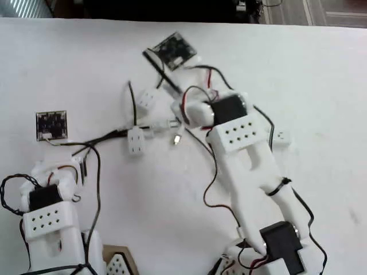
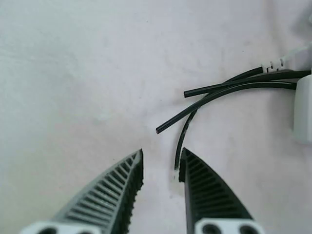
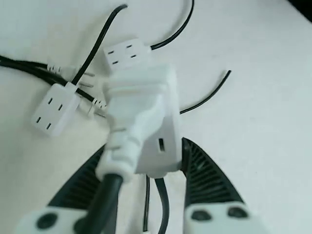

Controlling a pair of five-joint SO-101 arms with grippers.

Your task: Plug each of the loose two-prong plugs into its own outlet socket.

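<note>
Here, one gripped block [image 3: 146,112], two sockets [image 3: 126,52] [image 3: 52,108] beyond

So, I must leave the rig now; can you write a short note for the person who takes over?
Left gripper: open, holding nothing, low over the table by black wire ends.
Right gripper: shut on a white outlet block with a white plug in it.
Far outlet block and near outlet block lie on the table beyond it; the slots that show are empty.
Done: one plug is in the gripped block.
Left: the other loose plugs are still to do.
</note>
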